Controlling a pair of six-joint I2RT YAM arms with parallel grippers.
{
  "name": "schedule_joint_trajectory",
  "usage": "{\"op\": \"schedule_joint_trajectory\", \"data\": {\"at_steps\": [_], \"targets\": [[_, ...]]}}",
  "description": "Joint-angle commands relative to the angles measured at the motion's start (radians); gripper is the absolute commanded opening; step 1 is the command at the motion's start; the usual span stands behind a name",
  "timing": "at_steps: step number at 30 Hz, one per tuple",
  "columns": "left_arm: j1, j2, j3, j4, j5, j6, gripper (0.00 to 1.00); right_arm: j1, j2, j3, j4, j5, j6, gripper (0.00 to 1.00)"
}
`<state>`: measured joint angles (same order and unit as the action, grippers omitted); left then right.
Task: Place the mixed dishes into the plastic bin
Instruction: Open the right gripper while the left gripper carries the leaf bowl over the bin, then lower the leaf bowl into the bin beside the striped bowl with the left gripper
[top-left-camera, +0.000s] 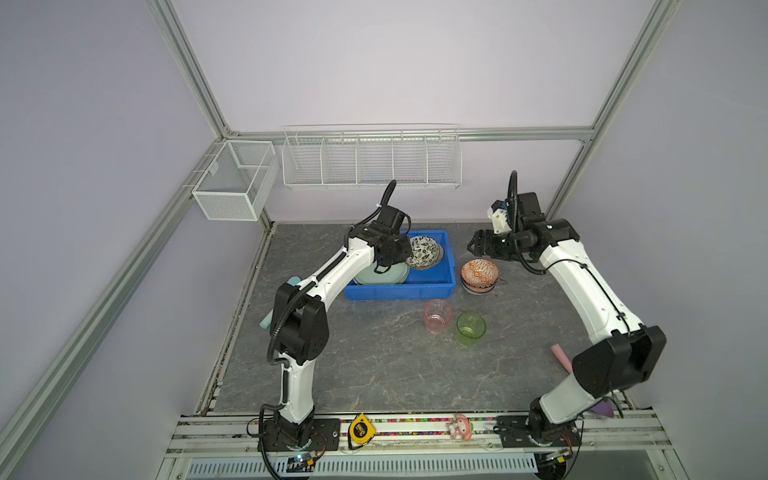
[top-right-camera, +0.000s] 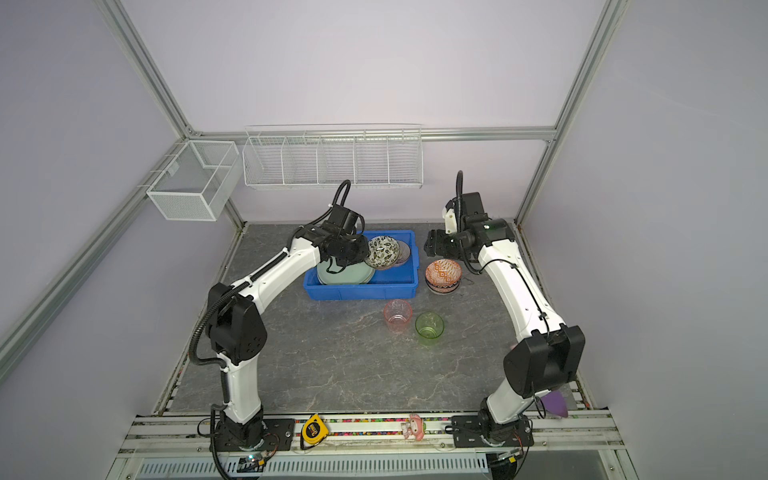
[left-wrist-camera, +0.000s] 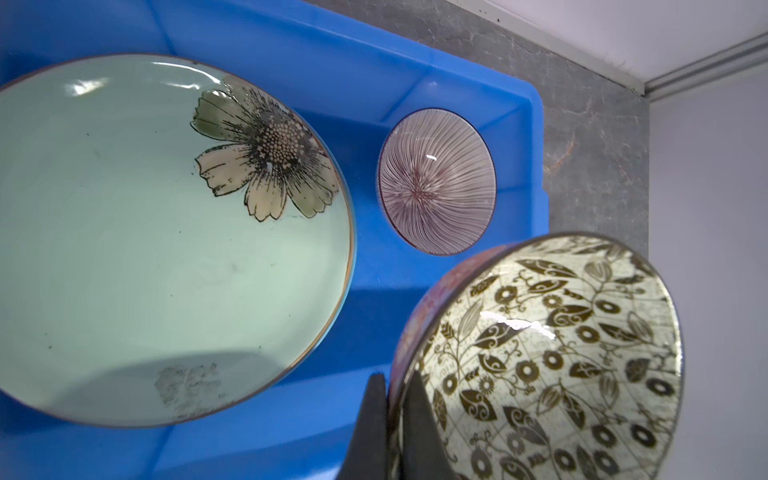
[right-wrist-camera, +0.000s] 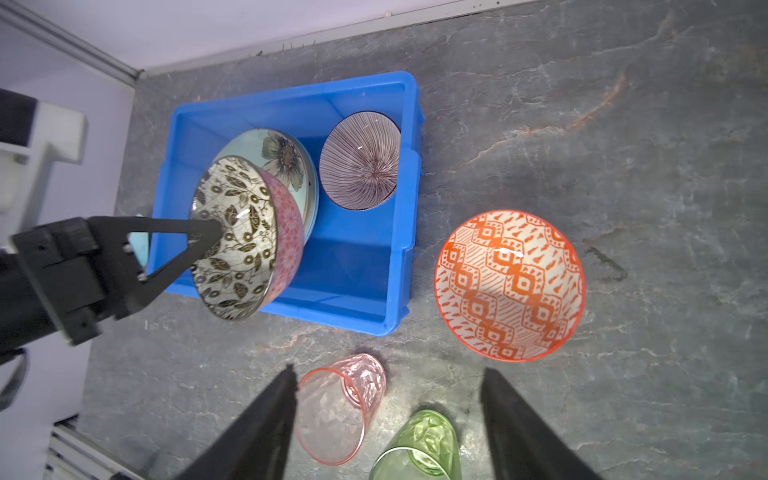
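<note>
The blue plastic bin (top-left-camera: 399, 291) holds a pale green flower plate (left-wrist-camera: 145, 249) and a purple striped bowl (left-wrist-camera: 436, 183). My left gripper (left-wrist-camera: 395, 384) is shut on the rim of a leaf-patterned bowl (top-left-camera: 422, 250), which hangs tilted over the bin's right half. An orange patterned bowl (top-left-camera: 479, 271) stands on the table just right of the bin. A pink cup (top-left-camera: 437, 316) and a green cup (top-left-camera: 471, 328) stand in front of the bin. My right gripper (right-wrist-camera: 388, 374) is open and empty, hovering behind the orange bowl (right-wrist-camera: 509, 284) and above the cups.
White wire baskets (top-left-camera: 232, 183) (top-left-camera: 372, 160) hang on the back frame. A teal scoop (top-left-camera: 266, 322) lies under the left arm. A pink handle (top-left-camera: 559, 353) and purple scoop (top-right-camera: 555, 403) lie by the right arm. A tape measure (top-left-camera: 361, 430) and a small toy (top-left-camera: 459, 426) sit on the front rail.
</note>
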<state>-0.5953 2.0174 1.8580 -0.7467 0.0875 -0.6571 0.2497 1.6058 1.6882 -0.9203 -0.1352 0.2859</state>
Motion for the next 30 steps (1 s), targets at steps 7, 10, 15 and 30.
{"op": "schedule_joint_trajectory", "data": {"at_steps": [7,10,15,30], "targets": [[-0.003,0.144,0.156,0.156,-0.032,-0.152,0.0,-0.038,-0.074,-0.099,0.025,-0.025,-0.026,0.91],[-0.006,0.186,0.189,0.187,-0.038,-0.174,0.0,-0.067,-0.082,-0.122,0.029,-0.042,-0.033,0.91],[-0.009,0.261,0.269,0.171,-0.077,-0.153,0.0,-0.1,-0.083,-0.155,0.037,-0.066,-0.038,0.91],[-0.026,0.414,0.477,0.014,-0.132,-0.088,0.0,-0.171,-0.078,-0.217,0.081,-0.133,-0.05,0.91]]}}
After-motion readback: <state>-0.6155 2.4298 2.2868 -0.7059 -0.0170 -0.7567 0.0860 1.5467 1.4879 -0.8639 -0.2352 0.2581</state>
